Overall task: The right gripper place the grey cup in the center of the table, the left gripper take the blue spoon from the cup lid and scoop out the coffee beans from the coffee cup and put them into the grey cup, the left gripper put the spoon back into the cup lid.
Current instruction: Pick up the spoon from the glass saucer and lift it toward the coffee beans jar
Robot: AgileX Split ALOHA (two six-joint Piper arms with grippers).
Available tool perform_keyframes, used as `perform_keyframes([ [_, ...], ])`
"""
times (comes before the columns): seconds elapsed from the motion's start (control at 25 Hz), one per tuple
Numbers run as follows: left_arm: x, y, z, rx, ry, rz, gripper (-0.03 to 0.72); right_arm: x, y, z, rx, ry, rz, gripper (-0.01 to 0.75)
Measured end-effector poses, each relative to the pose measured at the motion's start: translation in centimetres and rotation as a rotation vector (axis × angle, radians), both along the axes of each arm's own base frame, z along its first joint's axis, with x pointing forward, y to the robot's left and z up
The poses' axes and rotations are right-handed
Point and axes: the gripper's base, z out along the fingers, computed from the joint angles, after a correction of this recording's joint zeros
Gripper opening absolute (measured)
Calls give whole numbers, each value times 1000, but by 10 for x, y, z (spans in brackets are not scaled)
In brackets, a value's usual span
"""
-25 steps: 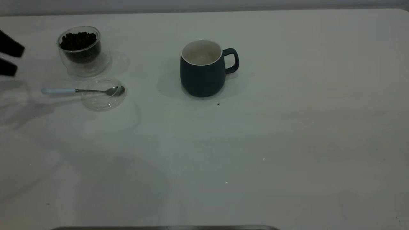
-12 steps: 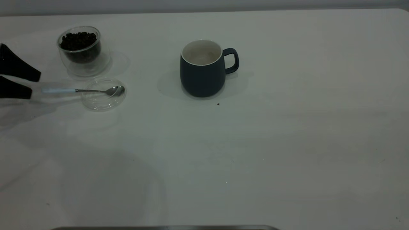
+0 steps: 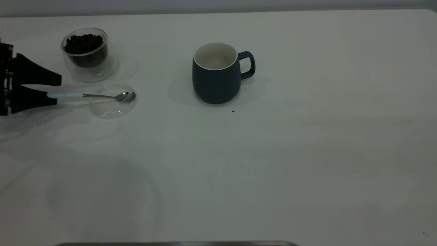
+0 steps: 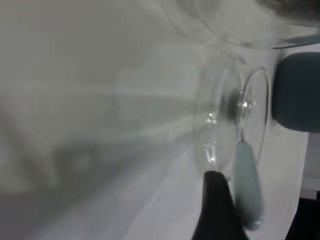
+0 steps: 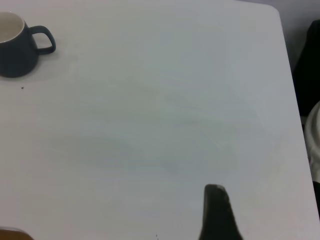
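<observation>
White surface [image 3: 307, 153] lay bare across its near half. Farther back, the left gripper [image 3: 54, 89] sat at the left edge, its jaws spread around the blue spoon's [image 3: 65, 95] handle, not yet closed. That spoon's bowl rested in the cup lid [image 3: 111, 109]. Behind it stood the coffee cup [image 3: 89, 66], full of coffee beans [image 3: 83, 42]. The grey cup [image 3: 215, 83] already stood mid-surface, empty; scooping remained. Right gripper: off-scene, jaws unreadable.

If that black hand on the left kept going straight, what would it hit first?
Most likely the blue spoon: the open left hand already straddles its handle tip, pointing along it toward the cup lid.
</observation>
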Motion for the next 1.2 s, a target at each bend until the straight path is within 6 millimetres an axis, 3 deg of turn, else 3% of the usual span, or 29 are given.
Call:
perform_keyframes([
  [0.28, -2, -2, -13, -25, -7, 15, 569, 0, 0, 0, 1, 0, 0, 459],
  [0.56, 5, -3, -12, -104, -50, 6, 569, 0, 0, 0, 1, 0, 0, 459],
  [1.2, 11, -5, -8, -66, 2, -82, 553, 0, 0, 0, 1, 0, 0, 459],
])
